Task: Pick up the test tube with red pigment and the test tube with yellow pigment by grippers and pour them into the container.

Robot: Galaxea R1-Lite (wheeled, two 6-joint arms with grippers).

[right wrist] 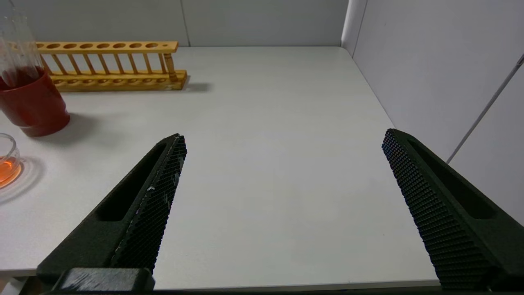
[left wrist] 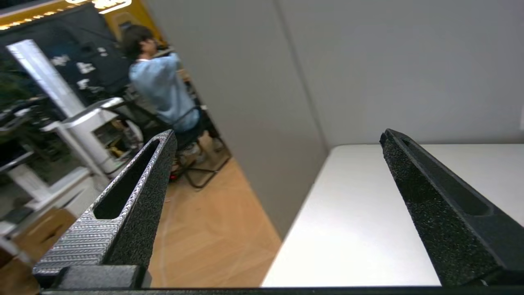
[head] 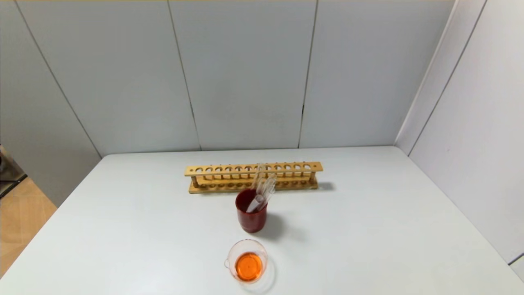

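container [head: 247,262]: orange liquid | cup [head: 250,216]: dark red | rack [head: 253,176]: tan wood | table [head: 368,229]: white

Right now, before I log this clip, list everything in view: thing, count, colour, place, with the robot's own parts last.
Table: one, white, fills the foreground.
Test tube rack: one, light wood, far middle of the table, behind the cup; its holes look empty.
Cup: one, dark red, mid-table, in front of the rack.
Test tubes: a few, clear glass, leaning in the cup; exact count and contents cannot be told.
Container: one, clear glass with orange liquid, near edge, in front of the cup.
Wall panels: grey-white, behind and to the right.
Left gripper: black, open, off the table's left edge.
Right gripper: black, open, above bare table on the right.
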